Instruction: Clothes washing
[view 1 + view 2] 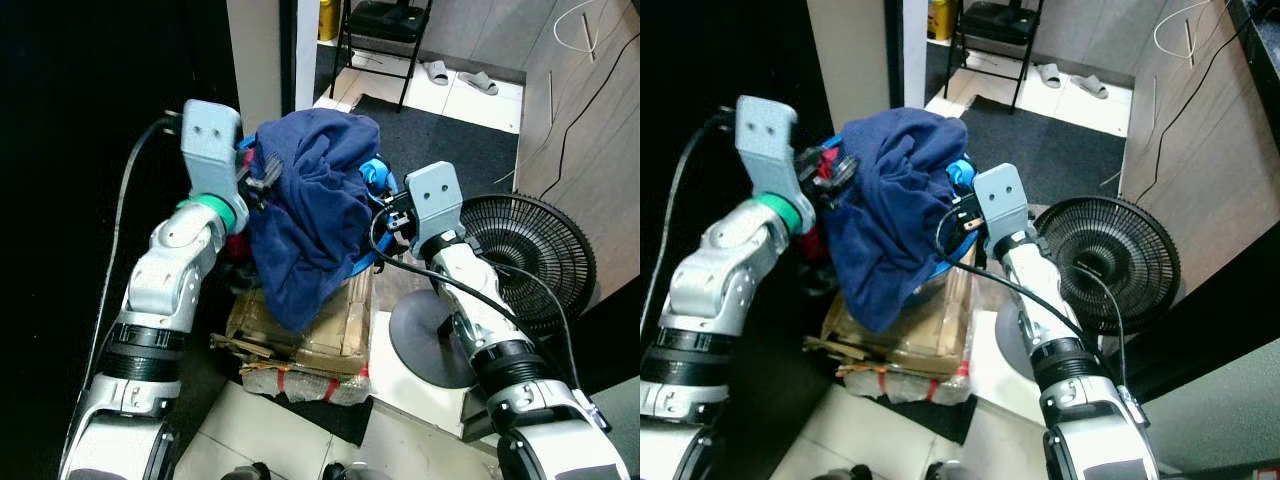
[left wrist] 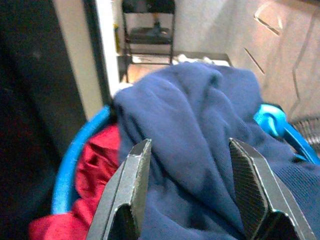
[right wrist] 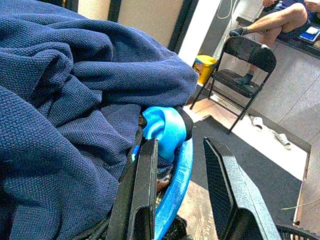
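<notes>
Because the round blue plastic laundry basket (image 1: 372,176) needs a grip on both sides to be carried, the two arms flank it, and it sits or hangs just above a battered cardboard box (image 1: 320,335) wrapped in plastic film. On the left, the left gripper (image 1: 262,178) reaches in at the rim with its ribbed black fingers (image 2: 131,172) spread apart, closed on nothing that I can see, hovering over the cloth. Under them a crumpled red garment (image 2: 97,165) lies inside the basket, and a heavy dark blue knit garment (image 1: 310,215) is heaped over the top, spilling soft folds down the front. On the right, the right gripper (image 3: 177,172) has its fingers parted around the basket's glossy moulded handle (image 3: 165,127), not visibly clamped. Further right stands a black wire-grille floor fan (image 1: 535,250).
</notes>
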Available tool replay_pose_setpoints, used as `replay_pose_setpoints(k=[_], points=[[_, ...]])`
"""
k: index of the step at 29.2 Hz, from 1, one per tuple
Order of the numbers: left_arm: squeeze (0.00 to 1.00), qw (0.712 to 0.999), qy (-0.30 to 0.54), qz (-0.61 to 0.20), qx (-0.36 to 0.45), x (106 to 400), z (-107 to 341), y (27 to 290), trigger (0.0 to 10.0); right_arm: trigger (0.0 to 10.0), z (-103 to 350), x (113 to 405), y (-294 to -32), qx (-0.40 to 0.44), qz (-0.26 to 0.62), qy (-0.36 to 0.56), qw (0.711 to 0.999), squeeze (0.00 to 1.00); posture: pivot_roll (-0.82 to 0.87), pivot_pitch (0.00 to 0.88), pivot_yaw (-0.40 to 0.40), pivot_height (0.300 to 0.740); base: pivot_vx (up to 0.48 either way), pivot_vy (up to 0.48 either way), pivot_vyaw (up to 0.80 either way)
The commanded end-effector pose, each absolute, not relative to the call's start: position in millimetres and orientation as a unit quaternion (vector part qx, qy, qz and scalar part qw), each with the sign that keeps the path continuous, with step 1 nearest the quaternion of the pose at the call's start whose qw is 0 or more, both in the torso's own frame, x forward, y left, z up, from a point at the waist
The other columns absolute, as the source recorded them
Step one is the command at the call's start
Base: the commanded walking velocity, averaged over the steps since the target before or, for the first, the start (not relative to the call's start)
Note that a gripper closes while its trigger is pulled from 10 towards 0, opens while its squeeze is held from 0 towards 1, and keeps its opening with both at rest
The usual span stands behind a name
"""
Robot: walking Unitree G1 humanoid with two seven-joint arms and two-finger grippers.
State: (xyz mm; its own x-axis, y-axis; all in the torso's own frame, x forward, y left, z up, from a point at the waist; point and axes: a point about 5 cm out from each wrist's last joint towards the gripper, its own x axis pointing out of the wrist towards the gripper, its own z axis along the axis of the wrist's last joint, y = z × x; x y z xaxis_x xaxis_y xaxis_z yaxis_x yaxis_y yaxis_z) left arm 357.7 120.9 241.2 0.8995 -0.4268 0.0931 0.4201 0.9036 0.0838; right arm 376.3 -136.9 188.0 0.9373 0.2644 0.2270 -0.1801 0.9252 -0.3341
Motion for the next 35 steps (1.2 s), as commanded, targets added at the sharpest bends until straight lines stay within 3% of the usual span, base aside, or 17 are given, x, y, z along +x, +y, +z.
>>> replay_pose_setpoints(k=[1, 8, 13, 23, 24, 25, 26, 35], points=[[0.0, 0.97, -0.04, -0.238, 0.043, 356, 234, 115, 10.0, 10.0, 183, 375, -140, -0.152, 0.109, -0.129, 0.974, 0.0, 0.01, 0.094, 0.023, 0.74, 0.0, 0.0, 0.0], [0.0, 0.967, 0.037, -0.248, 0.048, 363, 214, 97, 10.0, 10.0, 179, 376, -160, -0.166, 0.079, -0.112, 0.977, 0.0, -0.01, 0.096, 0.036, 0.74, 0.0, 0.0, 0.0], [0.0, 0.978, 0.092, -0.174, 0.064, 370, 197, 125, 10.0, 10.0, 176, 375, -176, -0.171, 0.056, -0.1, 0.979, 0.0, -0.01, 0.093, 0.04, 0.74, 0.0, 0.0, 0.0], [0.0, 0.985, 0.11, -0.124, 0.047, 367, 190, 164, 10.0, 10.0, 174, 376, -179, -0.172, 0.049, -0.095, 0.979, 0.0, 0.0, 0.085, 0.033, 0.74, 0.0, 0.0, 0.0], [0.0, 0.986, 0.104, -0.122, 0.042, 367, 193, 166, 0.8, 10.0, 174, 376, -179, -0.172, 0.049, -0.095, 0.979, 0.0, 0.0, 0.079, 0.031, 0.74, 0.0, 0.0, 0.0], [0.0, 0.986, 0.104, -0.122, 0.042, 367, 193, 166, 0.8, 10.0, 174, 376, -179, -0.172, 0.049, -0.095, 0.979, 0.0, 0.0, 0.079, 0.031, 0.74, 0.0, 0.0, 0.0], [0.0, 0.987, 0.097, -0.123, 0.039, 367, 195, 166, 0.0, 10.0, 174, 376, -178, -0.172, 0.049, -0.095, 0.979, 0.0, 0.0, 0.079, 0.031, 0.74, 0.0, 0.0, 0.0], [0.0, 0.988, 0.08, -0.129, 0.032, 368, 202, 161, 0.0, 10.0, 175, 377, -179, -0.173, 0.047, -0.097, 0.979, 0.0, 0.0, 0.074, 0.032, 0.74, 0.0, 0.0, 0.0]])
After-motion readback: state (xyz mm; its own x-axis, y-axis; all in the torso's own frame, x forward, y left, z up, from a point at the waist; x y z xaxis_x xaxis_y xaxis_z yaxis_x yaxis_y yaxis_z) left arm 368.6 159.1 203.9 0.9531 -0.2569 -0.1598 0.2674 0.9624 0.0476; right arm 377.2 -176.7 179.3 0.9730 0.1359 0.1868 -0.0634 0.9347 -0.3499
